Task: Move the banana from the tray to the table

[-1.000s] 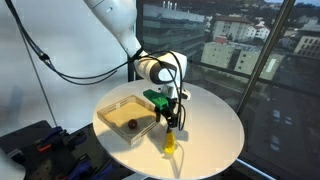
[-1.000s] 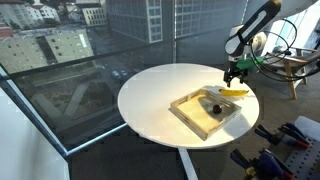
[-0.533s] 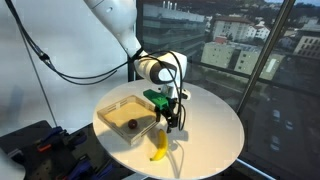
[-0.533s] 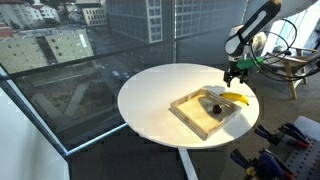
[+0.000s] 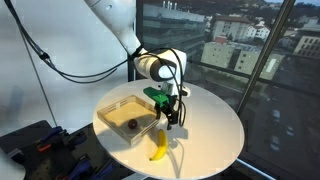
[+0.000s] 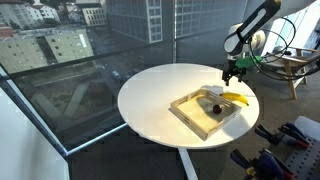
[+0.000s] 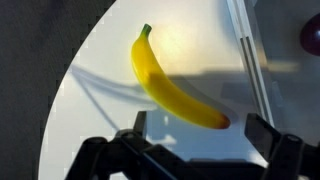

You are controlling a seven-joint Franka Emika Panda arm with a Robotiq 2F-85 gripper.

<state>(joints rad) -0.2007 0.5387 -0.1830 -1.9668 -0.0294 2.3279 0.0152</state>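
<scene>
In an exterior view, the tray (image 5: pixel 118 108) sat on the left part of the table (image 5: pixel 215 135). A small dark round fruit (image 5: pixel 130 125) lay inside it, close to its front wall. Just right of the tray's front corner, the banana (image 5: pixel 159 147) lay flat on the bare white tabletop, outside the tray and near the table's front edge. The gripper (image 5: pixel 171 124) hung above and slightly right of the banana, pointing down, with its jaws apart and nothing between them.

In the wrist view, the banana (image 7: pixel 170 85) ran diagonally on the white surface from its green stem at upper left to its dark tip at lower right. The two fingers (image 7: pixel 140 128) stood wide apart along the bottom, clear of the peel. To the right ran the tray's pale wall (image 7: pixel 245 60), just beside the banana's lower end. The dark fruit (image 7: pixel 312 30) showed at the right border, behind that wall.
</scene>
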